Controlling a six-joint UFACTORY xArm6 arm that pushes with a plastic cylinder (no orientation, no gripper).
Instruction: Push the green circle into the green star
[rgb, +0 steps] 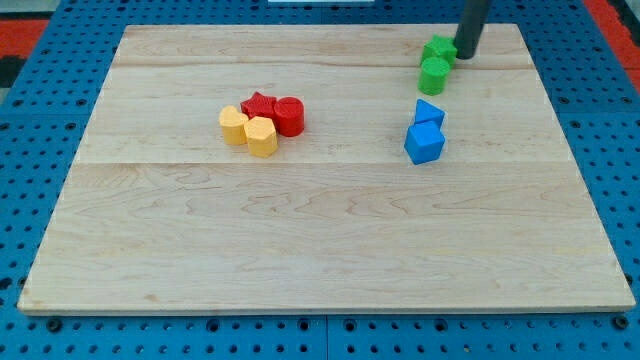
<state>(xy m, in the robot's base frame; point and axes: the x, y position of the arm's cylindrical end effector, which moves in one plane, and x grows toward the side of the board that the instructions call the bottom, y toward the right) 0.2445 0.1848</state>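
Observation:
The green circle (434, 76) stands near the view's top right and touches the green star (439, 50) just above it. My tip (465, 55) is right beside the star, on its right side, at the top of the board. The dark rod rises out of the view's top edge.
Two blue blocks (425, 131) sit together below the green pair. A cluster left of centre holds a red star (260, 105), a red cylinder (289, 116), a yellow block (234, 126) and a yellow hexagon (262, 137). The wooden board (320, 250) lies on a blue pegboard.

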